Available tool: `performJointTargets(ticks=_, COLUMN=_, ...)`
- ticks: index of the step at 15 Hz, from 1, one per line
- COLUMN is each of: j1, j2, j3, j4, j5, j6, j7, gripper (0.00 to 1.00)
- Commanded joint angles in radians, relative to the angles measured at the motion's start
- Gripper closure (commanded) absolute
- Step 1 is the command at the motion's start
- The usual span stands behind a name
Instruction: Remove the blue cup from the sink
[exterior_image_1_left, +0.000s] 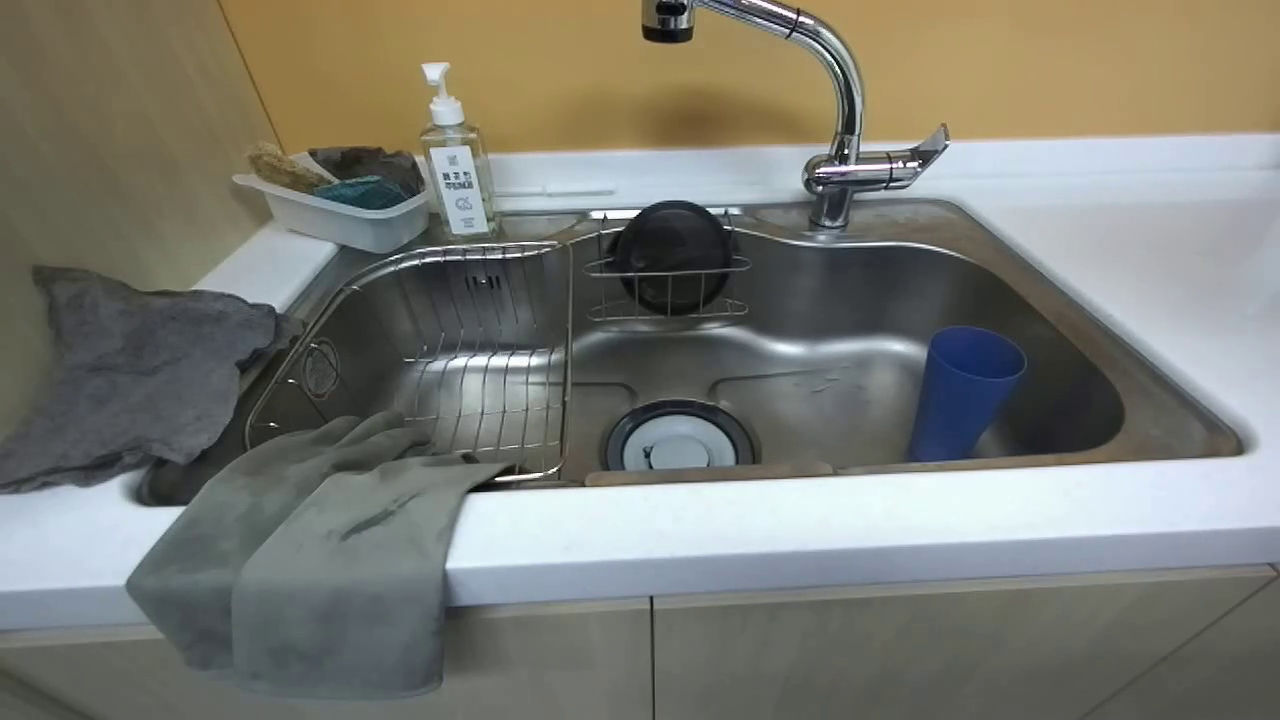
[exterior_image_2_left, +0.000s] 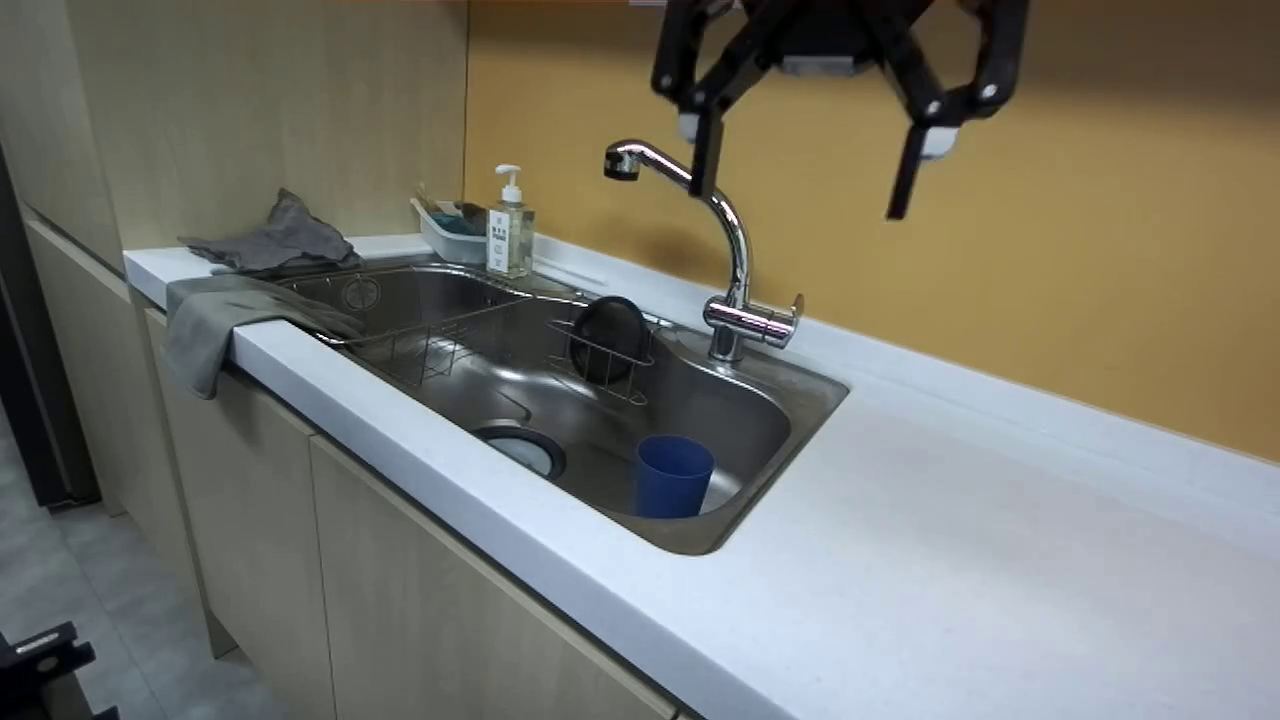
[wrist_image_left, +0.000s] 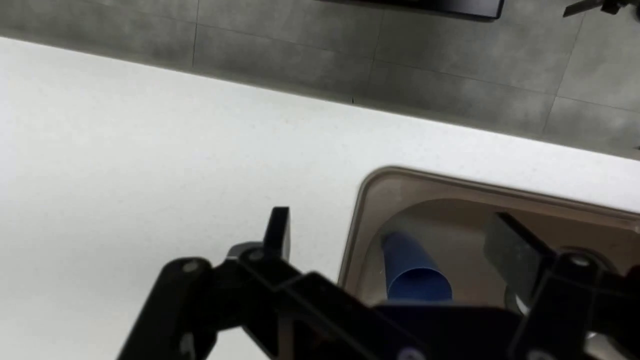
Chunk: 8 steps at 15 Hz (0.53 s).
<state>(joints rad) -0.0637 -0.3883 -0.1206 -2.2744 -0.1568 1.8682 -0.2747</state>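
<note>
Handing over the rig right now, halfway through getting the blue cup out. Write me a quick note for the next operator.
Gripper: open, holding nothing, raised and clear of the cup.
Blue cup: mouth up inside the sink, off to one side of the drain, not over it.
Done: no grasp made; the cup is not yet out.
Left: line up over the cup, lower, close on it, lift it clear and set it outside, probably on the counter.
</note>
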Motion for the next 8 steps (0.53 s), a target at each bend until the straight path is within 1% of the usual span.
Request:
performJointTargets(ticks=1, j1=0.029, j2=0.108, j3=0.054, j4=0.015, j5=-0.012, j6=0.110, j7=0.072, gripper=0.00)
performJointTargets(ticks=5, j1=0.060, j2=0.238, j3=0.112, j4=0.028, j5=-0.010, j6=0.262, j7=0.132, gripper=0.00)
performJointTargets(ticks=6, j1=0.050, j2=0.187, j3=0.093, j4=0.002, j5=0.000, j6=0.226, j7=0.075, gripper=0.00)
performJointTargets(ticks=8, j1=0.057, j2=0.219, j3=0.102, j4=0.002, j5=0.000, j6=0.242, j7=0.078, gripper=0.00)
